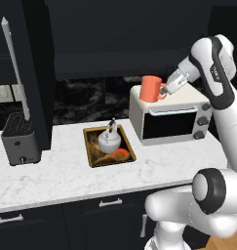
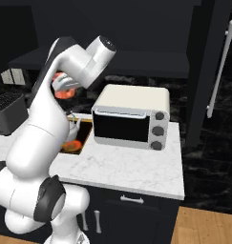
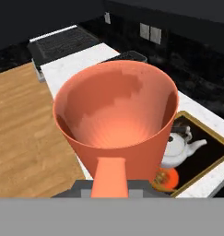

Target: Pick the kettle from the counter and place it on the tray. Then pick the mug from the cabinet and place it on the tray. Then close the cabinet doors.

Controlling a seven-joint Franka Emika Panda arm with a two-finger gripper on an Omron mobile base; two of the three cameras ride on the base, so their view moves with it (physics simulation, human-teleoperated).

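Mug: the orange mug (image 1: 150, 88) is up in the air, in front of the left end of the toaster oven (image 1: 169, 117), held by its side handle; in the hand view its open mouth (image 3: 114, 110) faces the camera and its handle runs down toward the fingers.
Fingers: the gripper (image 1: 165, 90) is pinching the mug's handle, the fingers pressed against it from both sides; in the right base view the mug (image 2: 64, 88) shows partly, behind the white arm.
Kettle: the silver-white kettle (image 1: 109, 139) stands upright inside the tray (image 1: 93, 158), its thin arched handle on top; in the hand view it (image 3: 175, 145) lies below and beyond the mug, spout pointing to the right of that picture.
Tray: golden-rimmed, with a dark swirled picture, it lies flat on the white marbled surface (image 1: 56, 176), between the toaster (image 1: 20, 137) and the toaster oven, just beside the oven's left side.
Orange patch: an orange-red round shape (image 1: 120, 154) shows on the tray floor just in front of the kettle; whether it is part of the picture or an object, I cannot tell.
Cabinet door: a tall black door with a long silver bar handle (image 1: 15, 68) stands open at the left, above the toaster; another door's bar handle (image 2: 221, 66) shows at the right of the right base view.
Drawers: black fronts with short silver handles (image 1: 110, 202) sit under the surface.
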